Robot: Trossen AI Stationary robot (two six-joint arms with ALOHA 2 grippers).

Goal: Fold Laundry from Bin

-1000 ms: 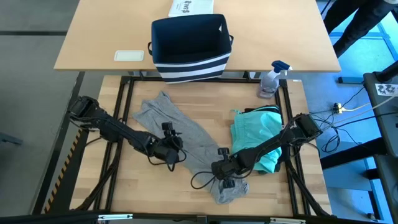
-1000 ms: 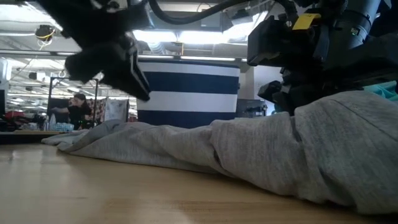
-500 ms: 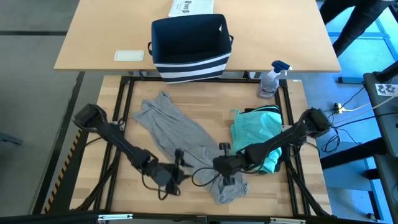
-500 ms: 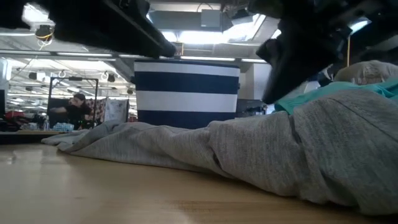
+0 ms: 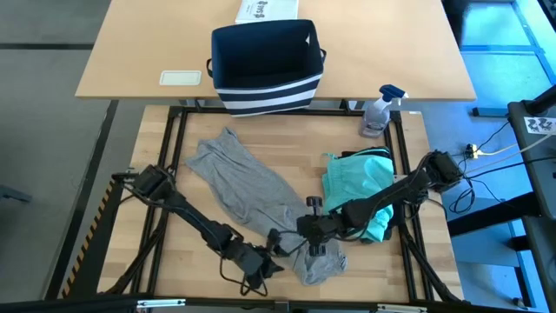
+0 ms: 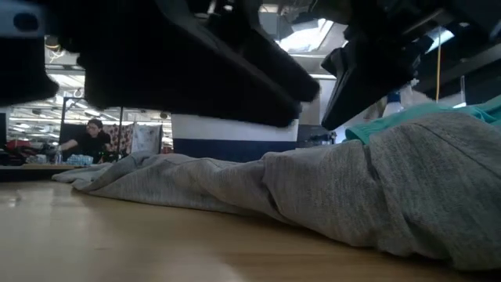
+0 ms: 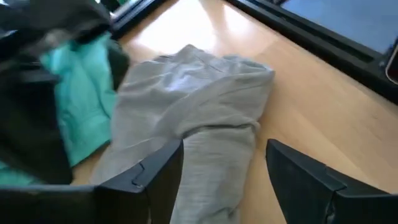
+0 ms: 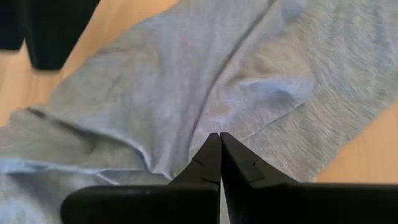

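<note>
At the near edge of the table, the left gripper point(image 5: 271, 257) is low over the wood with its two fingers point(image 7: 155, 180) apart, and the bunched lower end of the grey garment point(image 5: 252, 187) lies just in front of them. Just beside it, the right gripper point(image 5: 313, 248) is above this same end of the cloth, its fingers point(image 8: 219, 163) pressed together; they hold nothing. The grey garment stretches diagonally from there toward the far left of the frame. To its right lies the teal piece point(image 5: 360, 187), partly under the right arm. Farther away, a spray bottle point(image 5: 380, 110) stands at the table's far right corner. Behind this, on a second table, stands the navy bin point(image 5: 265, 65) with white stripes.
</note>
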